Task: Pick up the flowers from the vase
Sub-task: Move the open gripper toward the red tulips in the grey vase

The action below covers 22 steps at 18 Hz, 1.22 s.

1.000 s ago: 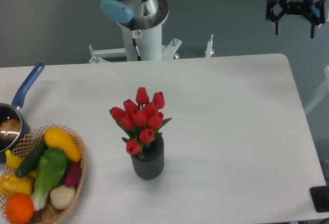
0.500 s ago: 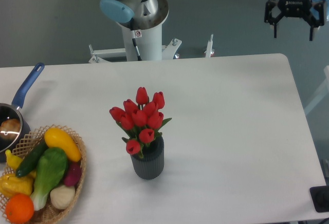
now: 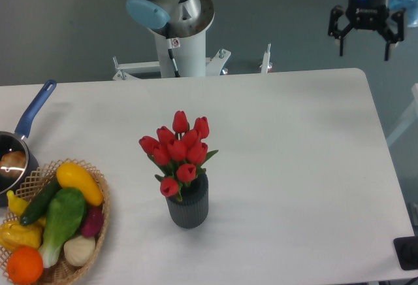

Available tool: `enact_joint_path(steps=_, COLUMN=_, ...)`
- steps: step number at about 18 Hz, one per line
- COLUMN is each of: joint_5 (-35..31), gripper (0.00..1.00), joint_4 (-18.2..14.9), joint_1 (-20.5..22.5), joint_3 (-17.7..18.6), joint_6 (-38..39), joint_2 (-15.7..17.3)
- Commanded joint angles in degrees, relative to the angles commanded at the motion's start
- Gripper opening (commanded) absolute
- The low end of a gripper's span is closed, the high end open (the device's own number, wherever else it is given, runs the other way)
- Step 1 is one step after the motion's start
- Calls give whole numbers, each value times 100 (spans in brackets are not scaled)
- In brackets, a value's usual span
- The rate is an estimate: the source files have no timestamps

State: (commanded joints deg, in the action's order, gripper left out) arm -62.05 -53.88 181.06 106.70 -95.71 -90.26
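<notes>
A bunch of red tulip flowers (image 3: 177, 149) with green leaves stands upright in the vase (image 3: 189, 207), a short dark grey ribbed cylinder near the middle of the white table (image 3: 287, 154). My gripper (image 3: 364, 53) hangs high at the upper right, beyond the table's far right corner and well away from the flowers. Its fingers point down, spread apart, with nothing between them.
A wicker basket (image 3: 98, 219) of vegetables and fruit sits at the front left. A blue-handled saucepan (image 3: 19, 148) lies at the left edge. The arm's white base column (image 3: 179, 43) rises behind the table's far edge. A black object (image 3: 408, 252) sits at the front right corner.
The gripper has drifted left and slightly down from the upper right corner. The flowers and vase have not moved.
</notes>
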Motion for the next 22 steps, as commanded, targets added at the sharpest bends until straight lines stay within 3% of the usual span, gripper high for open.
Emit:
enact_joint_path(steps=12, joint_5=158, gripper=100, joint_4=-114, joint_1=-1081, joint_3=0, joint_6=-9, joint_2=-378)
enact_joint_path(steps=15, joint_5=779, gripper=100, joint_4=-351, joint_1=-1090, joint_3=18, joint_6=113, joint_2=-387)
enact_joint_path(steps=18, joint_5=1562, gripper=100, joint_4=-299, joint_1=-1082, joint_3=53, joint_6=912, joint_2=-404)
enact_joint_path(steps=22, joint_5=1714, gripper=100, joint_4=-290, joint_1=-1459, joint_3=70, joint_6=888, joint_2=-571)
